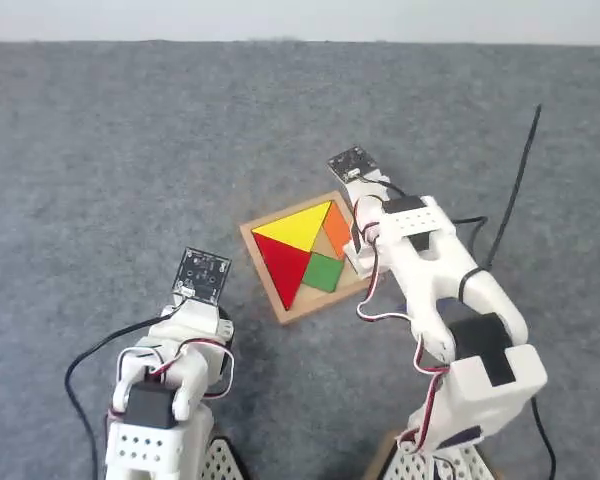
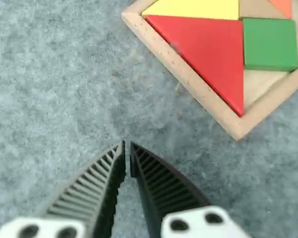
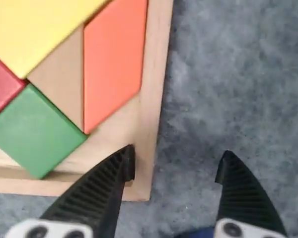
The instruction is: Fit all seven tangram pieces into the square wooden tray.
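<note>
Over the tray (image 3: 156,74) rim with the right gripper (image 3: 179,153) spread wide, left gripper (image 2: 127,145) pinched shut nearby. Could snag that rim going down and jolt the orange piece (image 3: 114,59) loose.

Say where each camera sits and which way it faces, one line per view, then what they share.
High view: fixed above the table, facing down on the left arm, right arm and wooden tray.
Left wrist view: on the left arm, looking past the shut left gripper at the table and the red triangle.
Right wrist view: on the right arm, looking past the open right gripper at the orange parallelogram.
Shared: all show the green square.
</note>
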Motion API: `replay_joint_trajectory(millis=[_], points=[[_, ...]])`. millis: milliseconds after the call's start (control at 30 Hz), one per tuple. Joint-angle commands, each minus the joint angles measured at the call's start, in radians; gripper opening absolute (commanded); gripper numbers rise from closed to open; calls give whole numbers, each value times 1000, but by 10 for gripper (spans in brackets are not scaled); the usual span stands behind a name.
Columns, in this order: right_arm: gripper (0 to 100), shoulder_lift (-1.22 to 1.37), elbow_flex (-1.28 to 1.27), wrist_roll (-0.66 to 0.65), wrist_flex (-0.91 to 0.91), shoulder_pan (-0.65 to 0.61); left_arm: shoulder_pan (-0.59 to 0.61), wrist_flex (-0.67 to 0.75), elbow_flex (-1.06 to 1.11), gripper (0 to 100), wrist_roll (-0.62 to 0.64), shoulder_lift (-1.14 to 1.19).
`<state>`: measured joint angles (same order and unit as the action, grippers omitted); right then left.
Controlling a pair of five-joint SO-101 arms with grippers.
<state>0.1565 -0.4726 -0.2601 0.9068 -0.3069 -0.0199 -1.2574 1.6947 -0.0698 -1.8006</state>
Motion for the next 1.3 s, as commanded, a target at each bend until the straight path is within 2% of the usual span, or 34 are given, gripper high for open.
replay_joint_trajectory(millis=[0, 100, 267, 467, 633, 800, 1000, 1067, 1133, 1267], points=[[262, -159, -34, -11, -2, 33, 3, -3, -10, 19, -2, -15], [261, -343, -107, 26, -1, 35, 3, -3, -10, 19, -2, -15], [260, -570, -206, 32, 81, 107, 3, -3, -10, 19, -2, -15], [260, -519, -212, 11, 211, 174, 3, -3, -10, 19, -2, -15], [260, -358, -204, 218, 229, 165, 3, -3, -10, 19, -2, -15], [259, -257, -198, 565, 203, 148, 3, -3, -10, 19, -2, -15], [259, -234, -204, 773, 209, 147, 3, -3, -10, 19, -2, -15], [259, -232, -207, 824, 211, 145, 3, -3, -10, 19, -2, -15], [255, -232, -207, 816, 203, 147, 3, -3, -10, 19, -2, -15], [160, -232, -206, 758, 171, 145, 3, -3, -10, 19, -2, -15]])
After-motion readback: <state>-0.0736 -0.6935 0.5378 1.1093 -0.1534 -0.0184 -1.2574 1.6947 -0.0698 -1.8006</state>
